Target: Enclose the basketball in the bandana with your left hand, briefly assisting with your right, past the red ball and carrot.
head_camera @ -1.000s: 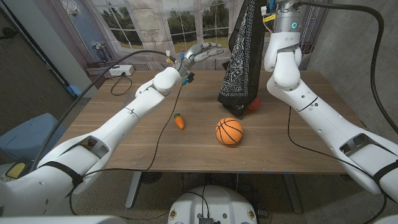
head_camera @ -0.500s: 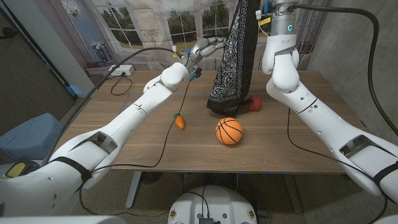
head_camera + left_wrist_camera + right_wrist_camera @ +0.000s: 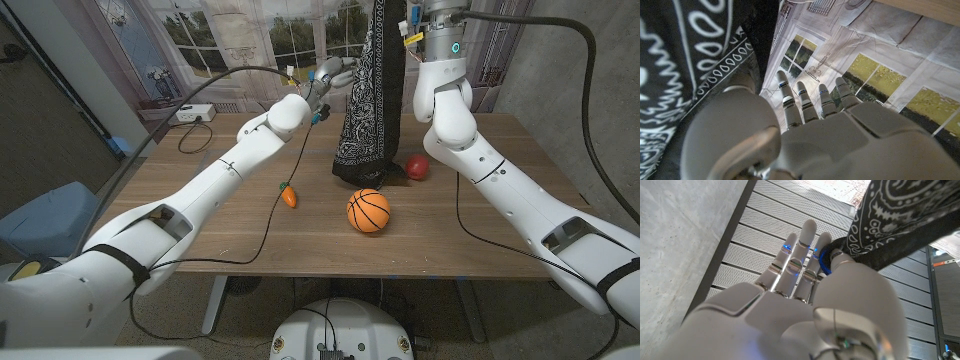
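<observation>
head view: the bandana (image 3: 372,90), black with a white paisley print, hangs straight down from above the picture's top edge, its lower corner just above the wooden table (image 3: 200,215) near the middle. the right arm rises along the table's right side and out of the top of the picture, so the right hand itself is cut off here. the left arm stretches from the bottom left corner across the table, and the left hand (image 3: 328,75) is raised beside the hanging cloth on its left side, fingers reaching toward it; from here i cannot tell whether they touch it. the basketball (image 3: 368,211) sits on the table just in front of the bandana's lower corner, toward the front edge and near the middle. the red ball (image 3: 417,166) lies just right of the cloth, farther back. the carrot (image 3: 288,195) lies left of the basketball, apart from it, with a thin cable running past it.

left wrist view: the left hand (image 3: 810,125) has its fingers straight and spread a little, holding nothing, with the bandana (image 3: 685,65) close alongside its thumb.

right wrist view: the right hand (image 3: 805,305) pinches a bunched top of the bandana (image 3: 900,225) between thumb and a finger, the other fingers extended.
</observation>
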Motion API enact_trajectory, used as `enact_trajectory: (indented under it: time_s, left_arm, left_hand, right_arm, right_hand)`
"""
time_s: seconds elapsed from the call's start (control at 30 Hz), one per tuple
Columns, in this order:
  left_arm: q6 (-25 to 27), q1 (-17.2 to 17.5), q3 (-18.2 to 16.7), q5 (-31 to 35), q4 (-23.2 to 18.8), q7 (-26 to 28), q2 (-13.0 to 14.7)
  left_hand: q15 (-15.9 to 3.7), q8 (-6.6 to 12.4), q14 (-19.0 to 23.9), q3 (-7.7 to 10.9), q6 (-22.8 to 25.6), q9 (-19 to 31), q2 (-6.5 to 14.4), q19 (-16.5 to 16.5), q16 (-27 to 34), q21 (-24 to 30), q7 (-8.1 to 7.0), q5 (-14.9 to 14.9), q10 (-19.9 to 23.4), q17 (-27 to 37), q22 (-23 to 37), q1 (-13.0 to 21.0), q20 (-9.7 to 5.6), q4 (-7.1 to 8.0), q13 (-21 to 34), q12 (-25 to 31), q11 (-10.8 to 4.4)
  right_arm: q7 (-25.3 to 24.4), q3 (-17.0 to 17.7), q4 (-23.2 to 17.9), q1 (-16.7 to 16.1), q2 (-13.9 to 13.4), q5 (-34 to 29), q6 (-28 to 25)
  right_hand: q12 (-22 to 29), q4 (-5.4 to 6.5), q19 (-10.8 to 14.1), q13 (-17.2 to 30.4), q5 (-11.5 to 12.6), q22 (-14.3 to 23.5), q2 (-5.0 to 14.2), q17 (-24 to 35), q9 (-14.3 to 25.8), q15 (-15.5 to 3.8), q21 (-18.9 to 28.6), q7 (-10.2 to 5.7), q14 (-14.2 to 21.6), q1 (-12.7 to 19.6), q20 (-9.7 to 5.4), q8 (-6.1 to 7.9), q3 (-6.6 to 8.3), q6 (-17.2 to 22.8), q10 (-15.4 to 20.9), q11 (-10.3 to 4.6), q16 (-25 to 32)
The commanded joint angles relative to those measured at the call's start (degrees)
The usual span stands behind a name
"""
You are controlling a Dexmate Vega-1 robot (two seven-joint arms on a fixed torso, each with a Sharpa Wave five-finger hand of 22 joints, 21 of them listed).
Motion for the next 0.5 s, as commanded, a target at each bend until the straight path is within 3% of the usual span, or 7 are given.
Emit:
enact_trajectory:
  time_s: [0.03,0.1,0.17,0.2,0.27,0.37,0.5]
  left_arm:
    - [-1.3,-4.3,3.1,0.2,3.0,-8.4,0.4]
    - [0.2,-4.8,3.6,0.4,3.0,-9.4,0.4]
    - [0.9,-4.7,3.8,1.1,3.9,-8.0,-0.3]
    - [1.0,-4.7,3.8,1.2,3.9,-7.9,-0.4]
    - [1.3,-4.8,4.0,0.9,4.8,-8.1,-0.8]
    - [3.5,-5.2,5.6,4.9,3.9,-5.7,-0.5]
    - [3.5,-6.0,6.4,4.8,6.8,-6.7,-1.7]
  left_hand:
    - [0.67,0.21,-0.4,-0.06,0.3,0.2,-0.3,0.2,-0.2,0.4,-0.29,0.1,-0.9,0.1,0.1,0.9,0.15,-0.41,0.4,-0.5,-0.1]
    - [0.78,0.05,-0.5,0.26,0.1,0.2,0.3,0.1,-0.3,0.3,0.08,0.2,-1.0,0.1,0.0,1.4,0.15,-0.44,0.4,-0.6,-0.07]
    - [1.02,-0.24,-0.5,1.53,0.0,0.1,2.7,0.0,-0.3,0.1,0.78,0.0,-0.8,0.2,0.0,3.1,0.13,-0.66,0.6,-0.6,0.19]
    - [0.87,-0.26,-0.3,2.45,0.5,-0.1,4.1,0.1,-0.3,0.1,1.05,-0.6,-0.1,0.2,0.0,4.6,0.13,-1.1,0.6,-0.5,-0.1]
    - [0.5,0.08,0.5,3.11,2.0,-0.2,4.9,0.6,-0.2,0.3,1.18,-1.1,0.5,0.1,0.0,5.9,0.09,-1.58,0.7,-0.4,-0.39]
    - [0.55,0.14,0.8,5.61,3.5,-0.4,7.4,1.2,-0.3,0.5,2.39,-1.0,1.4,0.0,0.0,10.3,0.09,-2.76,0.8,-0.3,-0.01]
    - [0.27,-0.02,1.4,6.83,4.0,-0.5,8.3,1.5,-0.4,0.6,2.55,-0.8,1.6,-0.1,0.0,12.5,0.14,-3.0,0.9,-0.4,-0.17]
  right_arm:
    - [-1.9,-0.2,0.0,0.4,0.5,1.2,3.6]
    - [-2.1,-0.1,-0.2,0.3,0.6,1.6,4.0]
    - [-3.7,0.4,-0.1,0.0,0.6,2.6,5.1]
    - [-3.8,0.4,0.0,0.0,0.6,2.7,5.2]
    - [-3.4,0.6,-0.5,-0.2,0.5,3.1,5.3]
    - [-3.9,0.8,-0.4,-0.4,0.6,3.3,5.6]
    - [-3.8,1.5,-0.8,-0.9,0.5,4.6,6.2]
  right_hand:
    - [-0.3,0.28,-0.2,0.1,0.3,0.2,0.47,0.2,0.2,-5.13,0.4,-0.44,0.6,0.7,-1.22,6.67,0.2,1.0,1.2,-0.95,0.0]
    - [-0.4,0.3,-0.3,0.1,0.3,0.1,0.48,0.2,0.2,-5.12,0.5,-0.48,0.7,0.7,-1.24,6.69,0.18,1.0,1.1,-1.02,-0.1]
    - [-0.4,0.31,-0.2,0.1,0.3,0.1,0.5,0.2,0.2,-5.12,0.6,-0.44,0.8,0.7,-1.19,6.71,0.18,1.0,1.2,-1.05,-0.1]
    - [-0.4,0.31,-0.2,0.1,0.3,0.1,0.51,0.2,0.1,-5.13,0.6,-0.53,0.8,0.7,-1.2,6.71,0.18,0.9,1.2,-1.0,-0.1]
    - [-0.4,0.31,-0.1,0.0,0.3,0.1,0.52,0.2,0.1,-5.13,0.8,-0.39,0.9,0.7,-1.15,6.74,0.18,1.0,1.3,-0.99,-0.1]
    - [-0.4,0.3,-0.1,0.1,0.3,0.1,0.5,0.2,0.0,-5.13,0.9,-0.26,0.9,0.7,-1.13,6.76,0.17,0.9,1.3,-1.0,-0.1]
    - [-0.4,0.27,-0.1,0.1,0.3,0.0,0.5,0.3,-0.1,-5.14,1.0,-0.34,1.0,0.8,-1.17,6.81,0.17,0.9,1.4,-1.05,-0.1]
